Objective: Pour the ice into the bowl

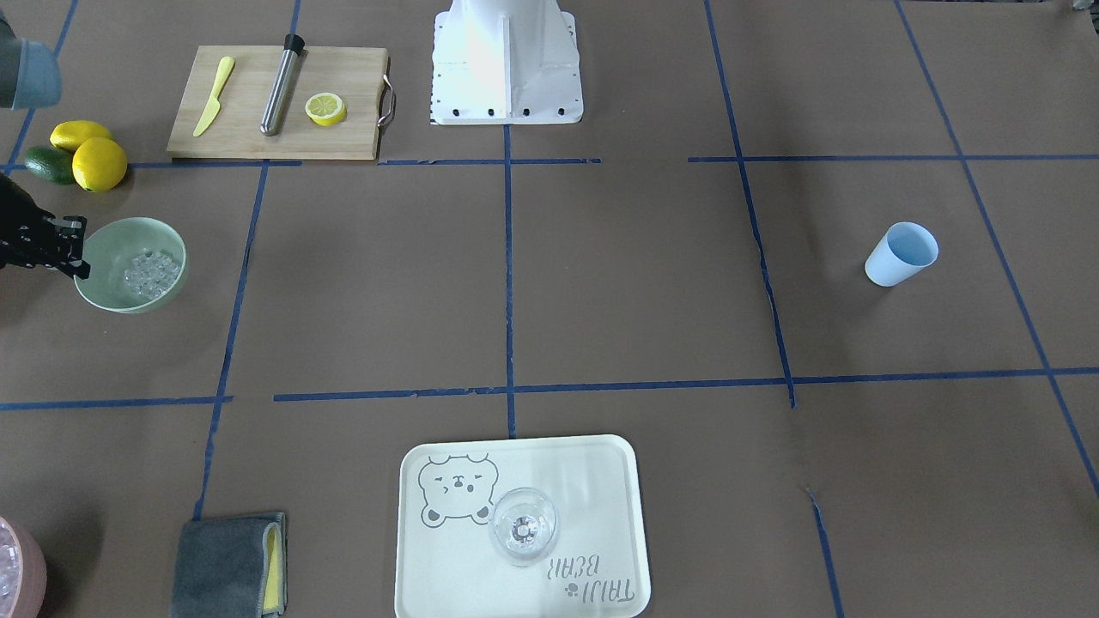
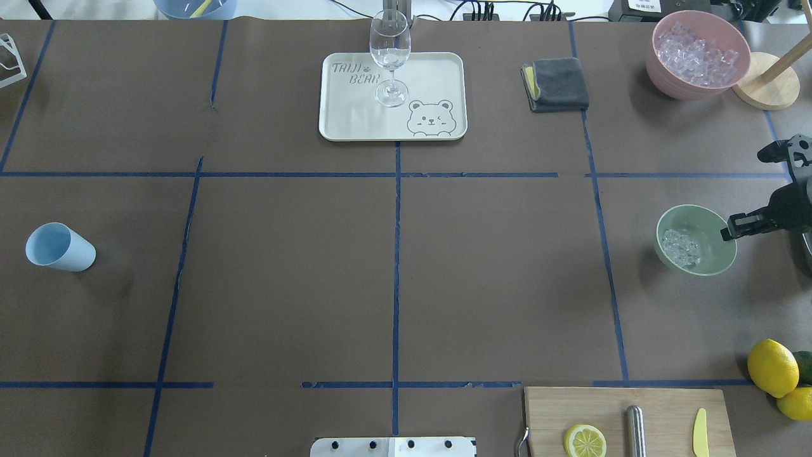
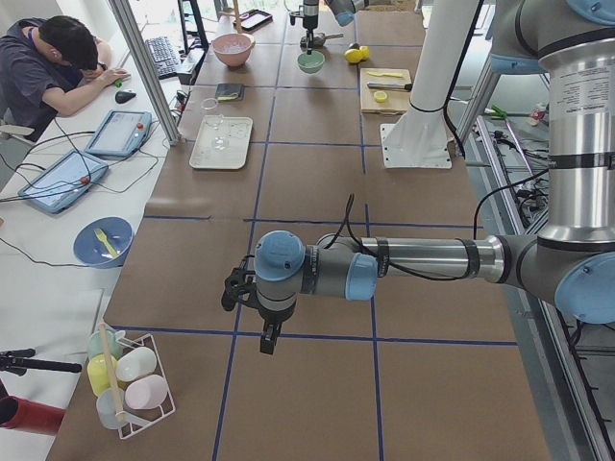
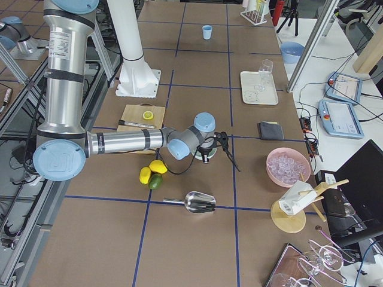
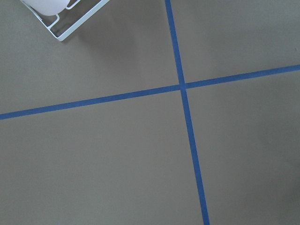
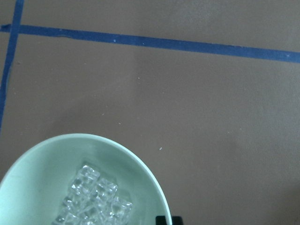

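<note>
The pale mint-green bowl (image 2: 710, 260) is held just above the table's right side, and it also shows in the front view (image 1: 107, 249) and the right wrist view (image 6: 47, 164). A small heap of clear ice cubes (image 2: 681, 247) lies inside it (image 1: 153, 273) (image 6: 96, 199). My right gripper (image 1: 75, 247) grips the bowl's outer rim, nearly shut, with one fingertip (image 2: 736, 226) over the rim. My left gripper (image 3: 264, 331) shows only in the exterior left view, well above bare table; I cannot tell if it is open or shut.
A pink bowl of ice (image 2: 698, 54) and a wooden stand are at the far right. A metal scoop (image 4: 200, 202) lies on the table. Lemons (image 2: 772, 367), a cutting board (image 2: 628, 406), a grey cloth (image 2: 558, 84), a tray (image 2: 438, 82) with a glass (image 2: 389, 57) and a light blue cup (image 2: 60, 247) are also there.
</note>
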Controlling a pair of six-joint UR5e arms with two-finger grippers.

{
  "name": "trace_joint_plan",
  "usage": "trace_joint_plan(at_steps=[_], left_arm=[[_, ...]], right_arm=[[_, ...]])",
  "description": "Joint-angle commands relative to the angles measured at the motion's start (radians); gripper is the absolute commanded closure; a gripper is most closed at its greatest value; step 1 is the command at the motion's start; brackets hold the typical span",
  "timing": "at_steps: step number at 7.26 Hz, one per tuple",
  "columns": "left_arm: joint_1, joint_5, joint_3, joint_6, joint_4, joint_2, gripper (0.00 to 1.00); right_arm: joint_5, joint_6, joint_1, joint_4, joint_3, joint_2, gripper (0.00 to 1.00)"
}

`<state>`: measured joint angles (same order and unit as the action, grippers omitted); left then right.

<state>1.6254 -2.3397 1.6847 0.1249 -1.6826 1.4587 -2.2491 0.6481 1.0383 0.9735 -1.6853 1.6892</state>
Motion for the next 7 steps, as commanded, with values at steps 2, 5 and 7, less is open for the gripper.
trace_joint_plan(at_steps=[2, 5, 7], left_arm=[[-0.001, -0.009, 0.001, -0.001, 0.000, 0.000, 0.00], [-0.001, -0.009, 0.001, -0.001, 0.000, 0.002, 0.00], [-0.001, -0.009, 0.001, -0.001, 0.000, 0.003, 0.00]], right_arm=[[0.000, -0.010, 0.000, -0.024, 0.038, 0.007, 1.00], [-0.004, -0.016, 0.041, -0.026, 0.024, -0.008, 0.00], [-0.035, -0.115, 0.164, 0.008, 0.021, -0.006, 0.00]])
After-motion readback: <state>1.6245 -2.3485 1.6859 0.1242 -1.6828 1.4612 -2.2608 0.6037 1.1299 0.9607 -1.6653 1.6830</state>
